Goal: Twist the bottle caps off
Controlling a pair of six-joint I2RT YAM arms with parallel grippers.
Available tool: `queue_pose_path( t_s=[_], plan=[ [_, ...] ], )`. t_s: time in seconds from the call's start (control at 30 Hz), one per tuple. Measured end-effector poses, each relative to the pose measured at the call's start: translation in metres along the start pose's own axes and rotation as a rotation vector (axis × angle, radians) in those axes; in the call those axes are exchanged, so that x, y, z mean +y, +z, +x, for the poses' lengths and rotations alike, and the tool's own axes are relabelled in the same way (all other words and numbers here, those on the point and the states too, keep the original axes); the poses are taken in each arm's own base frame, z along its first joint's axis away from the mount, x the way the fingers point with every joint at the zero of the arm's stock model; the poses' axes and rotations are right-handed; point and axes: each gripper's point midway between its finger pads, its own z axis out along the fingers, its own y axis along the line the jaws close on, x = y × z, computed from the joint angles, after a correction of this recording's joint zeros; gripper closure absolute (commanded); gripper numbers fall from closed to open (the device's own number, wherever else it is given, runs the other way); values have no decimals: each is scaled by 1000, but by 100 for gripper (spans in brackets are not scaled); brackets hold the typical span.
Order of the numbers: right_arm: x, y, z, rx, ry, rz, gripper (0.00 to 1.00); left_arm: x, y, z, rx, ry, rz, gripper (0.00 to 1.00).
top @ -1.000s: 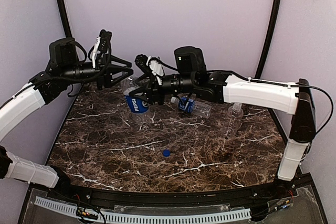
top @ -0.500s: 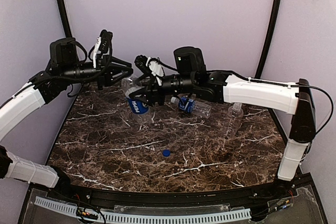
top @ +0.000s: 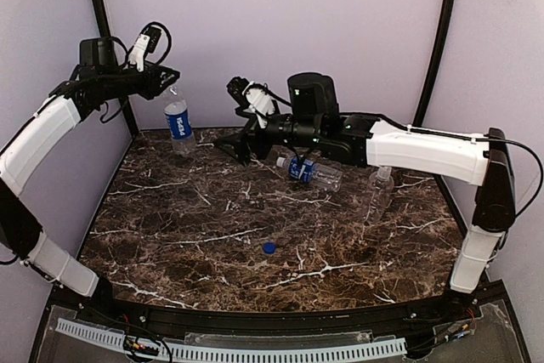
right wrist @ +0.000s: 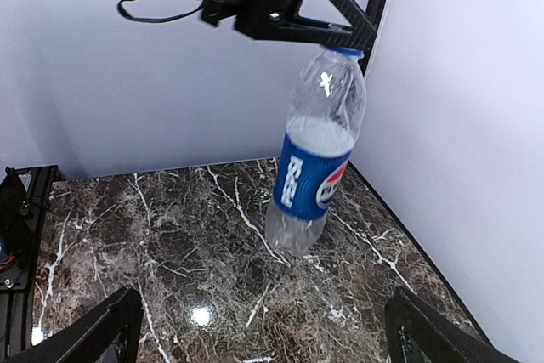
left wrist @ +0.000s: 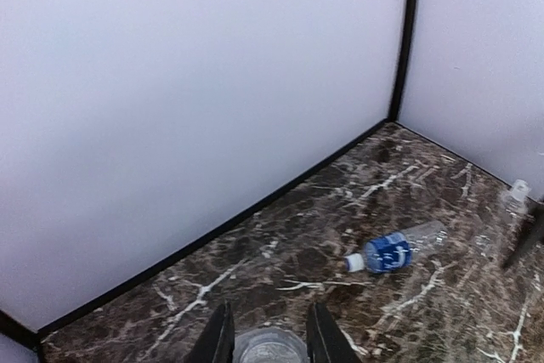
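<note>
My left gripper (top: 164,82) is shut on the neck of a clear bottle with a blue Pepsi label (top: 178,121), which hangs upright over the table's back left corner. From the right wrist, that bottle (right wrist: 316,176) has a blue ring at its top, under the left gripper's fingers (right wrist: 336,31). In the left wrist view the bottle's clear round top (left wrist: 270,348) sits between the jaws of that gripper (left wrist: 270,316). My right gripper (top: 232,152) is open and holds nothing (right wrist: 268,337). A blue cap (top: 269,248) lies loose on the table.
A second blue-labelled bottle (top: 312,172) lies on its side at mid-back, its white cap (left wrist: 353,263) on. A plain clear bottle (top: 379,189) stands at the right. Purple walls close the marble table (top: 170,235) at the back and sides.
The right gripper has let go of the Pepsi bottle and opened wide. The left arm has carried the bottle left to the back corner, where it now hangs upright.
</note>
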Motion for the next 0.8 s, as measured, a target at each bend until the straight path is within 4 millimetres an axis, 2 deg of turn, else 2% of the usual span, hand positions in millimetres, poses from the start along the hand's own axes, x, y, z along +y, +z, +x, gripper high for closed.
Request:
queue_pose_path(
  t_s=[0.1, 0.17, 0.27, 0.33, 0.43, 0.5, 0.6, 0.8],
  plan=[
    [-1, -6, -4, -12, -3, 10, 1, 77, 4, -10, 23, -18, -150, 99],
    [-1, -10, -7, -23, -5, 13, 1, 131, 3, -10, 46, -20, -253, 99],
    [-1, -17, -9, -32, -7, 24, 1, 201, -2, 5, 101, -7, -390, 99],
    [-3, -20, -11, -38, -7, 36, 1, 231, -4, 21, 136, -10, -441, 99],
    [-5, -23, -11, -41, -1, 51, 1, 256, -1, 51, 169, -33, -469, 99],
    [-6, -23, -8, -35, 8, 58, 1, 263, 2, 69, 180, -48, -472, 99],
    [-6, -22, -3, -24, 21, 61, 1, 266, 10, 90, 179, -81, -454, 99],
    [-6, -22, -2, -21, 29, 62, 2, 262, 21, 105, 146, -118, -414, 99]
  ],
)
